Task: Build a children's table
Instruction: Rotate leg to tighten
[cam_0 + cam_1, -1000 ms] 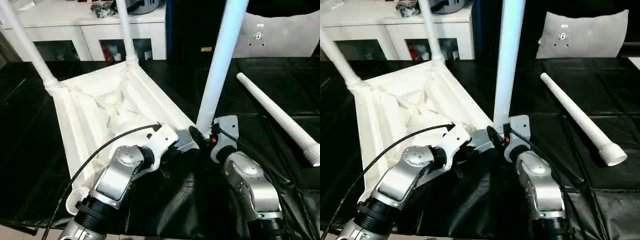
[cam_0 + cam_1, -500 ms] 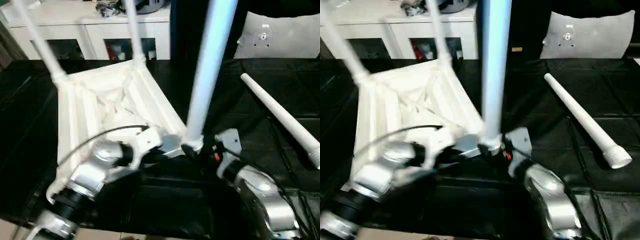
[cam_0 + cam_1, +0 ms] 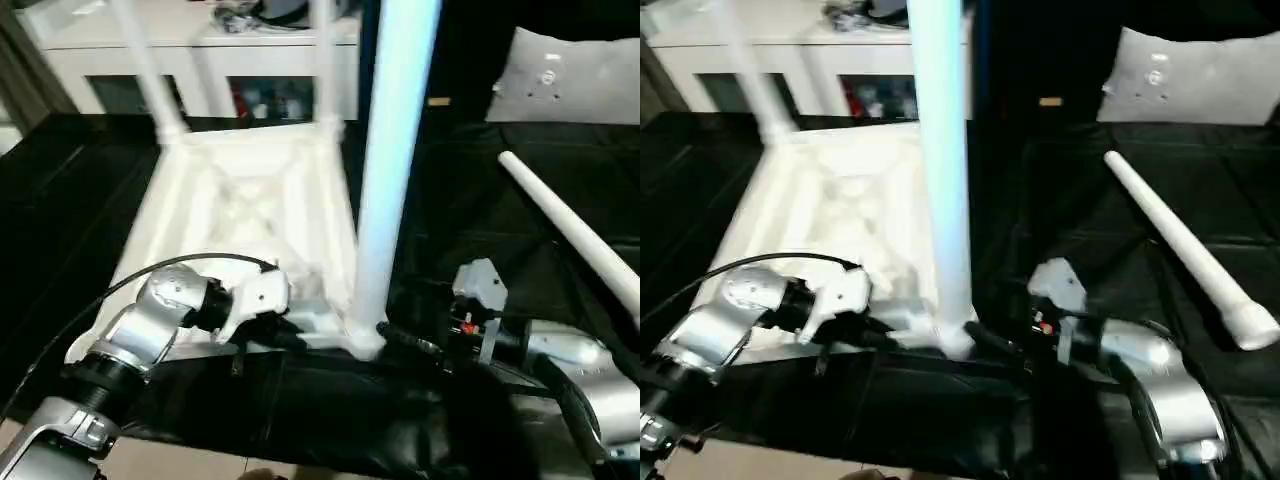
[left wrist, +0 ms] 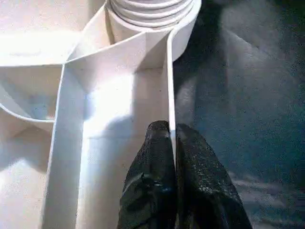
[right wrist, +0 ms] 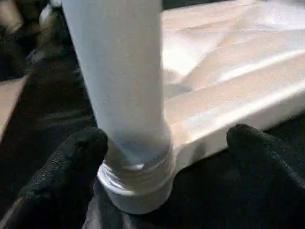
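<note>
The children's table lies upside down: its white top (image 3: 240, 200) rests on the black cover with three legs standing in its corner sockets. Two legs (image 3: 150, 80) rise at the back, and one leg (image 3: 385, 180) at the near right corner. A loose leg (image 3: 575, 235) lies on the cover to the right. My left gripper (image 4: 170, 131) is shut on the top's thin front rim (image 4: 169, 71), just beside the near socket. My right gripper (image 5: 167, 152) is open, with its fingers (image 5: 71, 157) spread wide to either side of the near leg's threaded base (image 5: 138, 176).
A white cabinet (image 3: 200, 60) with glass doors stands behind the table top. A grey-white cushion (image 3: 570, 80) leans at the back right. Black sheeting (image 3: 480, 200) covers the work surface, and its front edge runs close under my forearms.
The whole picture has shifted with my head. My right gripper has opened wider around the near leg's base. The left gripper keeps its hold on the rim.
</note>
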Available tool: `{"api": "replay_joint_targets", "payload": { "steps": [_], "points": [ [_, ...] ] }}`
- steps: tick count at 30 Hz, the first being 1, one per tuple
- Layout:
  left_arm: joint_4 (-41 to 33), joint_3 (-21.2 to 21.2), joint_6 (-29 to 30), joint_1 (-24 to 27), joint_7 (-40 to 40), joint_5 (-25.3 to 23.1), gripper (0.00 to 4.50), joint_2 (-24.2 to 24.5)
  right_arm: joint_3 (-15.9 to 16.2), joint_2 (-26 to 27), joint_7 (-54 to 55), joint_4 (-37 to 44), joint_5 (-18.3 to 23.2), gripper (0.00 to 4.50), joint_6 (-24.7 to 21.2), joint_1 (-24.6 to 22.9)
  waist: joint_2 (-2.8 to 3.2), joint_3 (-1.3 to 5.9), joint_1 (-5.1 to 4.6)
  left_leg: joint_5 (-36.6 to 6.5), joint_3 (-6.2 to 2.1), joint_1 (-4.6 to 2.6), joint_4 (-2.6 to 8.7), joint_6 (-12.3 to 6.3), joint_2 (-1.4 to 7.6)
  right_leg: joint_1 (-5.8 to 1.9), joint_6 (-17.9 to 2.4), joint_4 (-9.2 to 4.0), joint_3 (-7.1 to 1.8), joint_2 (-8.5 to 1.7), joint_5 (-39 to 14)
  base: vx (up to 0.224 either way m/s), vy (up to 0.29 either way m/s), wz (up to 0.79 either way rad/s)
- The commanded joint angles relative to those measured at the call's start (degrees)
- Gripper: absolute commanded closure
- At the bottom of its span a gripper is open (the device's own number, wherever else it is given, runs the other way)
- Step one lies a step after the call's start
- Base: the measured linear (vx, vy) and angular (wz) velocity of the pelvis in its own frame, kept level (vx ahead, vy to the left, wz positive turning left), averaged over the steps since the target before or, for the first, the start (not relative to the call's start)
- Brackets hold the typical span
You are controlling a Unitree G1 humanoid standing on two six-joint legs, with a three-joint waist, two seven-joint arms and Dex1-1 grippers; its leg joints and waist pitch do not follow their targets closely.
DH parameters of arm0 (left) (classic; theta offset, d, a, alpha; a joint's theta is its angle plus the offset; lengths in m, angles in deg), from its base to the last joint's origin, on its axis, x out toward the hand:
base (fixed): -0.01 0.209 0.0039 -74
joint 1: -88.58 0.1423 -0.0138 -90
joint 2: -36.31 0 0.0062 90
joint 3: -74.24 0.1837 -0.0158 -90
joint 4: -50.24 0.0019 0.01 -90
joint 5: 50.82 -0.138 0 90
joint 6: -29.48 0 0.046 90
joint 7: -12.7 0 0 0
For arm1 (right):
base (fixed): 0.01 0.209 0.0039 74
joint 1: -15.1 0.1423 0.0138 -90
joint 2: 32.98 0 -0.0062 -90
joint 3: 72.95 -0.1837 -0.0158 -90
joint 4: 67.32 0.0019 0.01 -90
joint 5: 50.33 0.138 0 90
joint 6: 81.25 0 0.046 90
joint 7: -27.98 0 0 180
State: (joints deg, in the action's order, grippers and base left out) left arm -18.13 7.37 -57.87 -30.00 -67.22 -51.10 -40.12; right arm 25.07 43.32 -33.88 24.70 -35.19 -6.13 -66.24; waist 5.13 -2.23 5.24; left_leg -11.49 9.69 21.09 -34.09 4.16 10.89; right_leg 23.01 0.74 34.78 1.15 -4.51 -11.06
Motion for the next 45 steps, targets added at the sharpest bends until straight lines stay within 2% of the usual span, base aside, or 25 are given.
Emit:
{"api": "replay_joint_targets", "payload": {
  "steps": [1,4,6,8,9,10,11,12,13,15,18,20,22,25,28,29,35,36,38,40,41,42,43,44,45],
  "points": [
    [-0.2,2.4,-2.8,-1.5,-4.0,-0.6,4.5,0.1,1.3,-0.6,-1.8,-0.7,-0.4,0.04,0.2,0.9,-0.65,3.33,-0.27,-10.0,0.03,-0.49,3.76,-2.94,1.51,-2.84,-14.7,-3.59,-1.3,-2.55,-6.4,0.0,0.0,0.0],
    [1.4,2.9,-4.4,-2.5,-4.6,-0.8,4.5,-0.4,3.1,-0.9,-4.6,-2.0,-0.3,0.04,-0.6,2.8,-1.03,3.35,-0.25,-10.0,0.01,-0.4,3.8,-2.61,1.45,-2.86,-14.4,-3.6,-1.27,-2.56,-7.9,0.0,0.0,0.0],
    [1.7,3.0,-4.6,-2.6,-4.6,-0.8,4.5,-0.7,3.6,-1.0,-5.2,-2.3,-0.3,0.04,-0.9,3.3,-0.93,3.31,-0.28,-10.1,-0.05,-0.36,3.82,-2.41,1.52,-2.8,-14.4,-3.57,-1.28,-2.6,-8.5,0.0,0.0,0.0],
    [2.1,3.2,-5.1,-2.9,-4.5,-0.9,4.5,-1.0,4.6,-0.7,-6.2,-3.4,-0.2,0.33,-1.3,4.4,-0.94,3.31,-0.21,-10.2,-0.03,-0.43,3.84,-2.37,1.57,-2.71,-14.4,-3.61,-1.32,-2.57,-8.8,0.0,0.0,0.0],
    [2.4,3.4,-5.4,-2.9,-4.4,-1.0,4.5,-1.1,5.1,-0.6,-6.5,-3.9,-0.1,0.41,-1.3,4.9,-1.18,3.38,-0.17,-9.9,-0.01,-0.41,3.77,-2.42,1.55,-2.72,-14.4,-3.5,-1.31,-2.58,-8.6,0.0,0.0,0.0],
    [2.6,3.5,-5.5,-3.0,-4.3,-1.1,4.5,-1.3,5.3,-0.3,-6.8,-4.5,0.2,0.41,-1.6,5.4,-1.14,3.4,-0.17,-9.5,0.01,-0.36,3.74,-2.52,1.51,-2.73,-14.4,-3.5,-1.3,-2.54,-8.2,0.0,0.0,0.0],
    [2.7,3.6,-5.7,-3.1,-4.4,-1.1,4.5,-1.4,5.5,0.0,-7.1,-5.0,0.3,0.45,-1.8,5.9,-1.36,3.42,-0.18,-9.3,0.0,-0.33,3.73,-2.6,1.51,-2.76,-14.4,-3.47,-1.28,-2.54,-7.9,0.0,0.0,0.0],
    [2.7,3.6,-5.7,-3.1,-4.4,-1.1,4.5,-1.4,5.5,0.0,-7.1,-5.0,0.3,0.6,-1.8,5.9,-1.21,3.45,-0.12,-9.0,0.01,-0.34,3.71,-2.66,1.52,-2.72,-14.5,-3.42,-1.28,-2.53,-7.5,0.0,0.0,0.0],
    [3.0,3.6,-5.9,-3.3,-4.4,-1.1,4.5,-1.5,6.0,0.1,-7.7,-5.5,0.2,0.73,-2.0,6.4,-1.39,3.48,-0.15,-8.7,0.0,-0.33,3.68,-2.67,1.54,-2.78,-14.5,-3.37,-1.28,-2.53,-6.8,0.0,0.0,0.0],
    [3.5,3.7,-6.2,-3.5,-4.5,-1.3,4.5,-1.5,6.5,0.2,-8.2,-6.0,0.2,0.85,-2.4,6.9,-1.31,3.47,-0.11,-8.6,0.01,-0.34,3.67,-2.78,1.55,-2.73,-14.7,-3.34,-1.26,-2.52,-6.4,0.0,0.0,0.0],
    [4.2,3.8,-6.8,-3.7,-4.6,-1.3,4.5,-1.5,7.3,0.2,-9.1,-6.7,0.4,1.18,-3.2,7.7,-1.6,3.43,-0.13,-9.1,0.05,-0.31,3.7,-2.76,1.48,-2.78,-14.7,-3.41,-1.23,-2.5,-7.5,0.0,0.0,0.0],
    [4.3,3.8,-6.9,-3.8,-4.7,-1.3,4.5,-1.5,7.5,0.2,-9.5,-6.9,0.5,1.25,-3.5,8.0,-1.45,3.35,-0.07,-9.6,0.05,-0.39,3.77,-2.49,1.6,-2.65,-14.5,-3.5,-1.3,-2.58,-8.6,0.0,0.0,0.0],
    [4.7,3.9,-7.1,-3.9,-4.7,-1.3,4.5,-1.4,7.7,0.2,-10.0,-7.1,0.8,1.36,-4.1,8.4,-1.79,3.36,-0.04,-9.4,0.04,-0.32,3.78,-2.46,1.57,-2.72,-14.3,-3.44,-1.31,-2.56,-8.8,0.0,0.0,0.0],
    [5.1,3.8,-7.3,-4.1,-4.6,-1.5,4.5,-1.4,8.2,0.1,-10.7,-7.3,1.0,1.7,-4.4,8.7,-1.7,3.42,-0.02,-9.0,0.04,-0.35,3.76,-2.36,1.6,-2.67,-14.2,-3.46,-1.33,-2.59,-8.7,0.0,0.0,0.0],
    [5.2,3.5,-7.2,-4.0,-4.4,-1.3,4.5,-1.5,8.2,0.1,-11.0,-7.2,1.2,1.83,-4.9,8.7,-1.88,3.41,0.0,-8.8,0.07,-0.32,3.74,-2.48,1.55,-2.71,-14.3,-3.39,-1.31,-2.57,-8.1,0.0,0.0,0.0],
    [5.0,3.1,-6.9,-3.7,-3.8,-1.1,4.5,-1.5,8.2,0.2,-11.0,-6.9,1.5,1.83,-5.3,8.4,-1.77,3.38,0.03,-8.9,0.05,-0.32,3.78,-2.47,1.58,-2.7,-14.3,-3.4,-1.3,-2.6,-8.3,0.0,0.0,0.0],
    [-0.3,-0.6,-0.7,0.0,2.7,0.9,4.5,-2.0,6.7,2.5,-6.6,-3.0,3.4,1.92,-7.7,4.3,-1.83,3.37,0.09,-8.9,0.0,-0.28,3.88,-2.31,1.7,-2.66,-14.1,-3.44,-1.35,-2.64,-8.2,0.0,0.0,0.0],
    [-1.8,-1.2,0.9,0.8,4.3,1.0,4.5,-2.2,6.4,3.1,-5.2,-2.4,3.5,1.93,-8.0,3.4,-1.54,3.34,0.0,-9.4,-0.01,-0.32,3.94,-2.15,1.72,-2.52,-14.1,-3.4,-1.36,-2.59,-8.6,0.0,0.0,0.0],
    [-4.6,-2.4,4.5,2.3,7.5,1.0,4.5,-2.9,6.0,4.5,-2.4,-1.5,3.3,1.93,-8.2,1.8,-1.99,3.06,-0.34,-11.1,0.0,-0.28,4.31,-1.61,1.75,-2.51,-13.4,-3.79,-1.42,-2.64,-11.6,0.0,0.0,0.0],
    [-8.0,-4.0,8.4,4.2,11.8,1.2,4.5,-4.3,5.5,6.7,2.3,-0.6,2.3,1.93,-8.5,0.1,-1.9,2.7,-0.67,-13.3,-0.2,-0.26,4.69,-0.7,1.65,-2.31,-11.6,-4.32,-1.42,-2.62,-16.9,0.0,0.0,0.0],
    [-10.0,-4.7,10.5,5.3,14.1,1.2,4.5,-5.3,5.2,8.1,5.1,-0.3,1.6,1.93,-8.5,-0.7,-1.63,2.58,-0.75,-14.5,-0.19,-0.41,4.74,-0.51,1.51,-2.11,-11.0,-4.63,-1.38,-2.6,-19.6,0.0,0.0,0.0],
    [-11.5,-5.0,12.0,6.1,16.4,0.7,4.5,-6.4,4.9,9.4,7.6,-0.1,1.0,1.94,-8.8,-1.3,-2.06,2.44,-1.19,-14.9,-0.35,-0.04,4.97,-0.02,1.42,-2.33,-9.7,-4.79,-1.4,-2.64,-22.1,0.0,0.0,0.0],
    [-12.7,-5.4,13.6,6.8,18.7,0.2,4.5,-7.5,4.5,10.7,10.2,0.0,0.3,1.94,-9.3,-1.7,-1.98,2.49,-1.61,-15.2,-0.44,-0.12,5.08,0.67,1.49,-2.22,-8.8,-4.84,-1.44,-2.6,-23.2,0.0,0.0,0.0],
    [-12.7,-5.4,13.6,6.8,18.7,0.2,4.5,-7.5,4.5,10.7,10.2,0.0,0.3,1.94,-9.3,-1.7,-2.06,2.42,-1.97,-15.7,-0.39,-0.19,5.02,0.56,1.35,-1.99,-8.6,-5.12,-1.44,-2.58,-24.0,0.0,0.0,0.0],
    [-15.1,-6.2,17.3,7.9,24.8,-1.1,4.5,-11.3,3.2,14.4,17.0,-0.4,-1.3,1.94,-10.2,-2.1,-2.02,2.41,-2.46,-16.3,-0.49,-0.2,5.01,0.51,1.23,-2.04,-8.0,-5.2,-1.44,-2.53,-25.5,0.0,0.0,0.0]
  ]
}}
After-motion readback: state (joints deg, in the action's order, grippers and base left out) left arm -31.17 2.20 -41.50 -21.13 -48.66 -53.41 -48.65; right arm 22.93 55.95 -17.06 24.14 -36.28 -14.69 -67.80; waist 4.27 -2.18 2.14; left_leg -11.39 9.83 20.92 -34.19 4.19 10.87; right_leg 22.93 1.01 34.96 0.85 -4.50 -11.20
